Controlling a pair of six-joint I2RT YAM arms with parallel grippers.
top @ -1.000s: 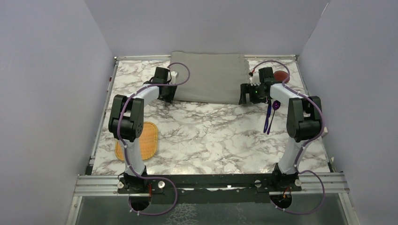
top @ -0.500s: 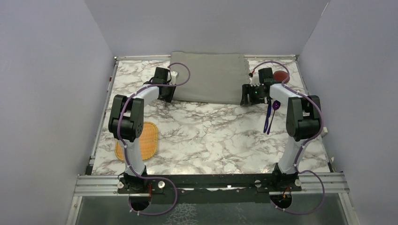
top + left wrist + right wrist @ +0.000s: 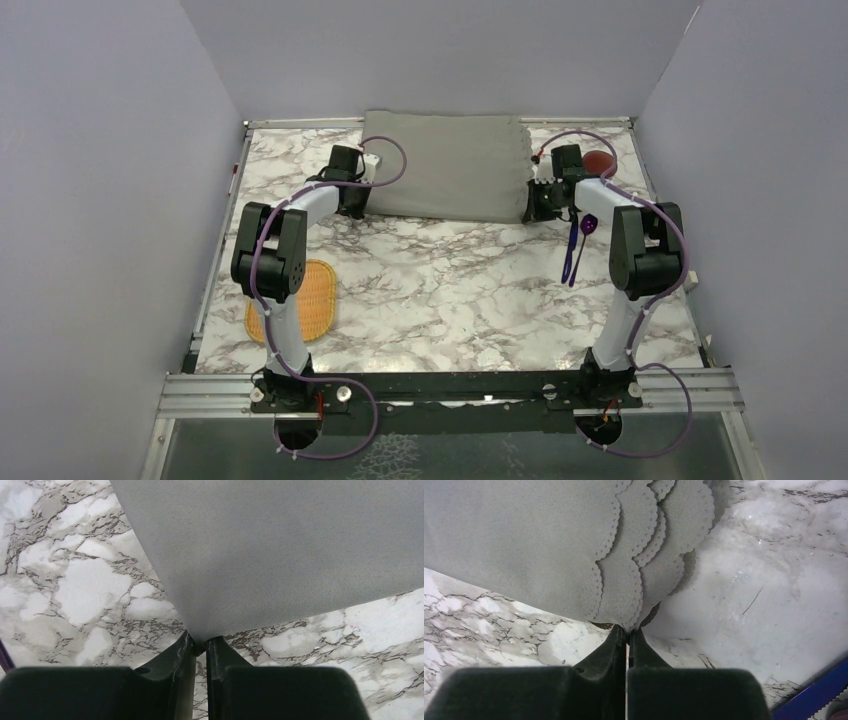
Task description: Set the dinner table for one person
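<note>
On my screens the dinner table (image 3: 450,290) lay flat under both arms, its marble top directly beneath the fingers. A grey folded tablecloth lay at the far middle of the table, against the back edge. The left gripper (image 3: 358,207) sat at its near left corner and the right gripper (image 3: 530,205) at its near right corner. From overhead I could not tell how the jaws stood.

The wrist views settled that. In the left wrist view the 2 fingers (image 3: 182,655) were drawn narrow, with the plain tip of the cloth caught between them and marble showing on either side. In the right wrist view the fingers (image 3: 616,640) were almost together, pinching a corner where several scalloped edges lay stacked.

Only the overhead view showed the rest. A purple spoon (image 3: 572,250) lay just beside the right arm, and an orange woven mat (image 3: 310,300) lay partly under the left arm. A red-brown round thing (image 3: 598,162) sat near the far right corner.
</note>
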